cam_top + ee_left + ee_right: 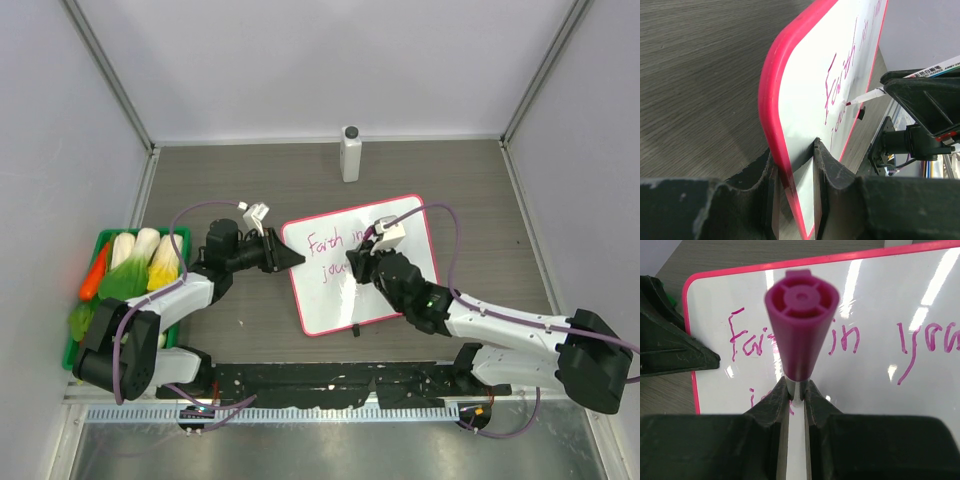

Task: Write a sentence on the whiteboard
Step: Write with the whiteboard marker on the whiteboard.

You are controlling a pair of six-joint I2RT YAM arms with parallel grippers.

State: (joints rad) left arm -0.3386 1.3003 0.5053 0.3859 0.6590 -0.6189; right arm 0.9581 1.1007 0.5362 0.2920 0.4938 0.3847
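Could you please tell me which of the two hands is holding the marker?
The right hand: it pinches the magenta-ended marker between its fingers, while the left hand instead clamps the pink edge of the whiteboard.

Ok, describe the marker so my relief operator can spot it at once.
Find the pink-framed whiteboard mid-table, clamped at its left edge by the left end effector. Over it the right end effector grips the marker: a slim white barrel with a magenta end, the only pen there.
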